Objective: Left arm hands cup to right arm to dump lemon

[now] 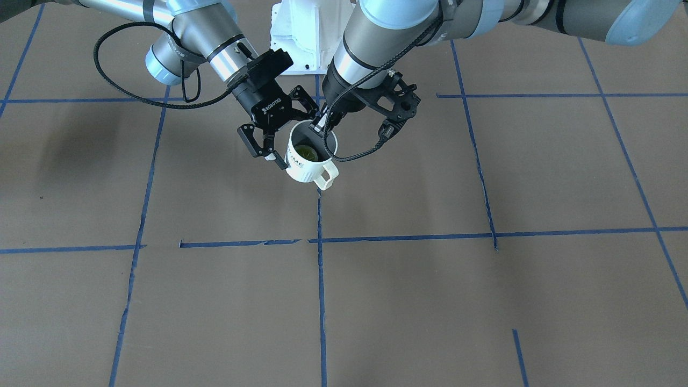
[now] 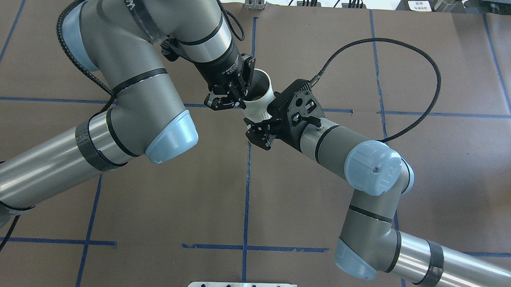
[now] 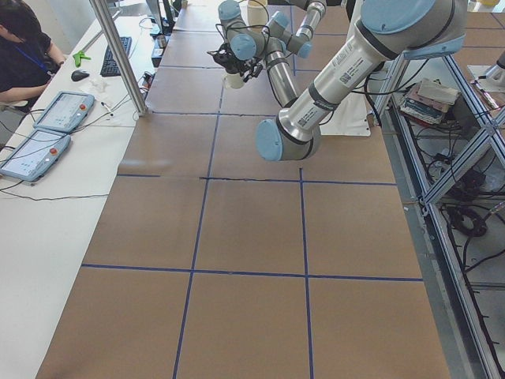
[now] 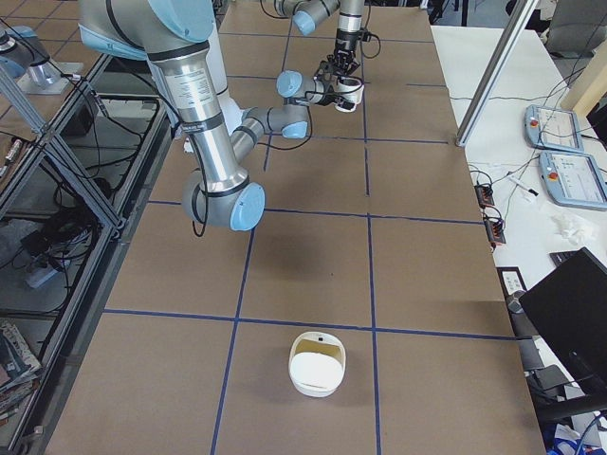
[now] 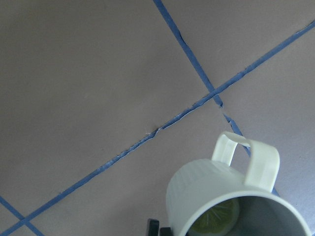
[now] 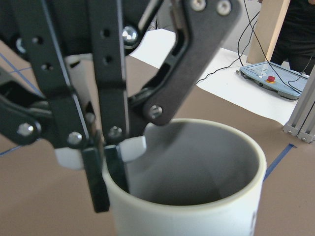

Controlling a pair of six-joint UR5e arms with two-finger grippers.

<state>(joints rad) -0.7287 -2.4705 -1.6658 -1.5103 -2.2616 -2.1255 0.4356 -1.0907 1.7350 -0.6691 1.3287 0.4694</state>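
Observation:
The white ribbed cup (image 1: pixel 306 169) hangs in the air above the table, handle toward the front. The lemon (image 1: pixel 307 153) lies inside it and also shows in the left wrist view (image 5: pixel 216 220). My left gripper (image 1: pixel 324 126), unlettered, is shut on the cup's far rim, one white pad (image 6: pixel 134 147) inside and one finger outside. My right gripper (image 1: pixel 296 141), lettered ROBOTIQ, is open with a finger on each side of the cup's body. I cannot tell whether they touch it. From overhead the cup (image 2: pixel 259 97) sits between the left gripper (image 2: pixel 240 98) and the right gripper (image 2: pixel 260 118).
Brown table cover with blue tape lines (image 1: pixel 321 269). The robot's white base (image 1: pixel 301 37) stands behind the grippers. A cream bowl-like container (image 4: pixel 318 363) sits on the table toward the right end. An operator's desk with pendants (image 3: pixel 55 118) lies across the table.

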